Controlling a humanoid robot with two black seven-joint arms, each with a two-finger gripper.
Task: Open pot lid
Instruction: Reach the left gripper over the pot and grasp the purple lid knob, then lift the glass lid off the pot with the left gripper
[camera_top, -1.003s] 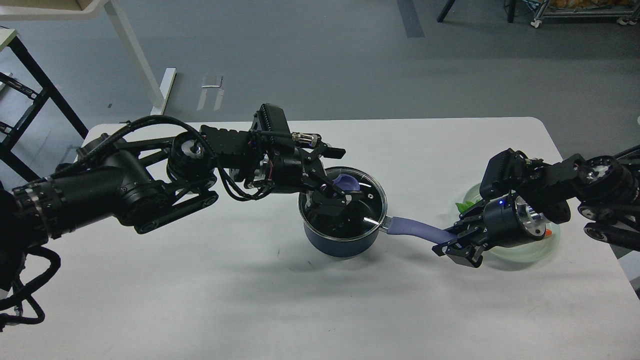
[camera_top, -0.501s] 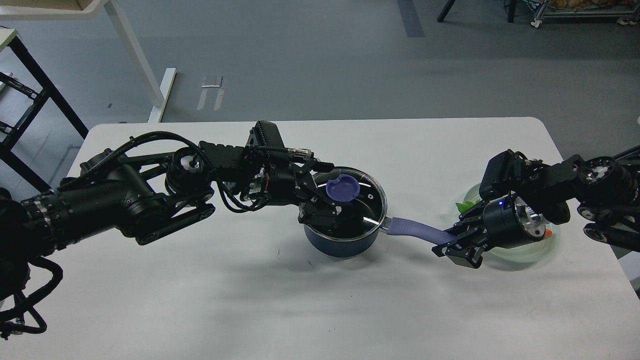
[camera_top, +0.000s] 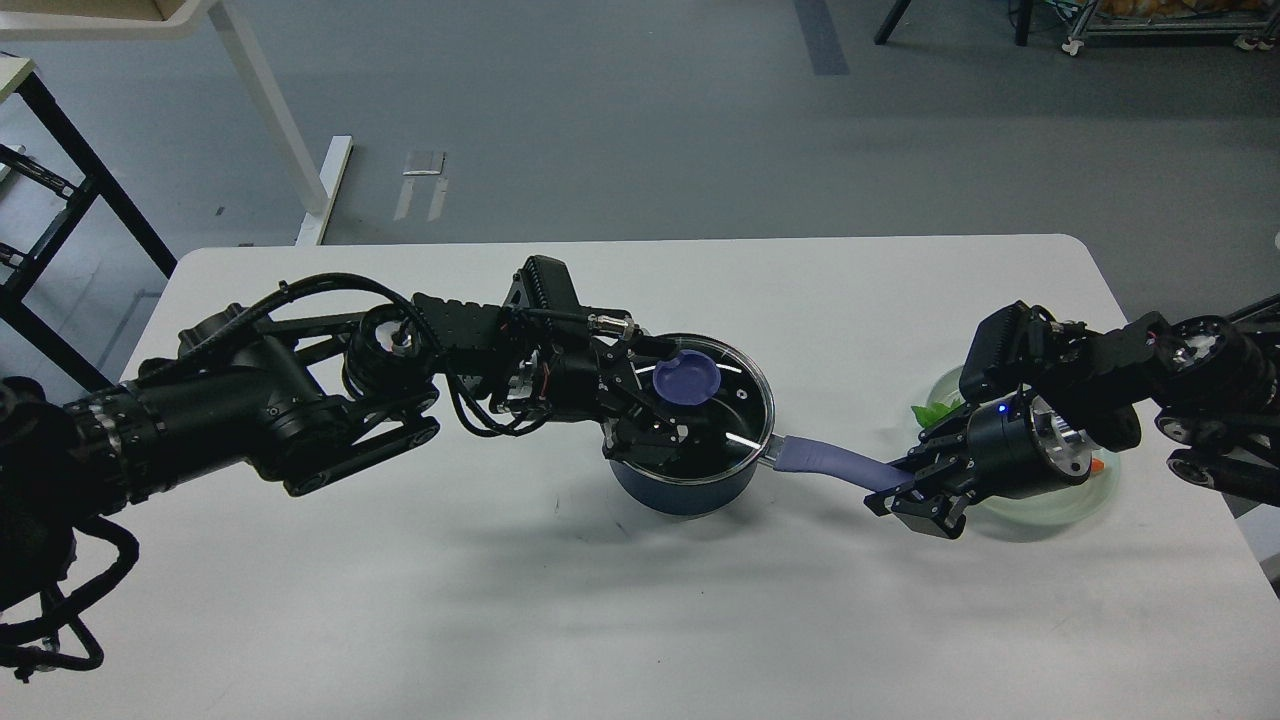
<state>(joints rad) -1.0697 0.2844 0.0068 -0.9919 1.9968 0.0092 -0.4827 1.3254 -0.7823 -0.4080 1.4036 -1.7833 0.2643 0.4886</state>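
A dark blue pot (camera_top: 680, 490) stands at the middle of the white table (camera_top: 500, 600). Its glass lid (camera_top: 740, 400) sits flat on the pot, with a purple knob (camera_top: 686, 378) on top. My left gripper (camera_top: 655, 392) is open at the left side of the knob, one finger behind it and one in front, low over the lid. The pot's purple handle (camera_top: 825, 460) points right. My right gripper (camera_top: 898, 487) is shut on the handle's far end.
A pale green plate (camera_top: 1040, 505) lies under my right wrist, with a green leafy thing (camera_top: 930, 411) and a bit of orange (camera_top: 1098, 466) on it. The table's right edge is close behind it.
My left gripper was higher above the lid and has come down beside the knob. The lid, pot and right gripper have not moved.
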